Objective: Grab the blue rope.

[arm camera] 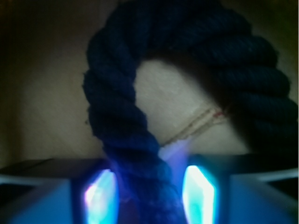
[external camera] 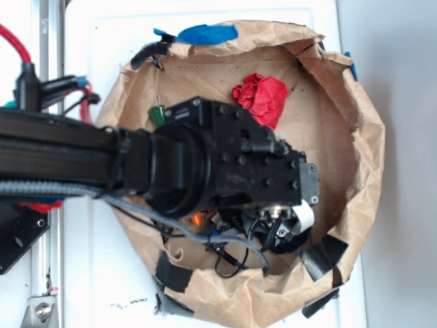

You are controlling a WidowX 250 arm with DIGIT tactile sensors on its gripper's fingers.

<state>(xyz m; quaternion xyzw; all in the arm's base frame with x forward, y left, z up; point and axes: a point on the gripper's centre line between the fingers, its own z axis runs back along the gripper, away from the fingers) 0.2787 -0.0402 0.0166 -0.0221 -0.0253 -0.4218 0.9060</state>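
Observation:
The blue rope point(arm camera: 117, 112) is a thick navy twisted cord that arches across the wrist view over brown paper. One strand runs down between my fingers. My gripper point(arm camera: 149, 196) has its glowing blue pads on either side of that strand, and the strand fills the gap at the bottom. In the exterior view my gripper point(external camera: 276, 229) is low over the front of the paper nest, and the arm hides the rope there.
A crumpled brown paper nest point(external camera: 355, 137) rings the work area. A red cloth point(external camera: 261, 98) lies at the back. A green piece point(external camera: 158, 113) and an orange piece point(external camera: 197, 219) peek out beside the arm. Black tape point(external camera: 324, 254) and blue tape point(external camera: 208, 33) hold the rim.

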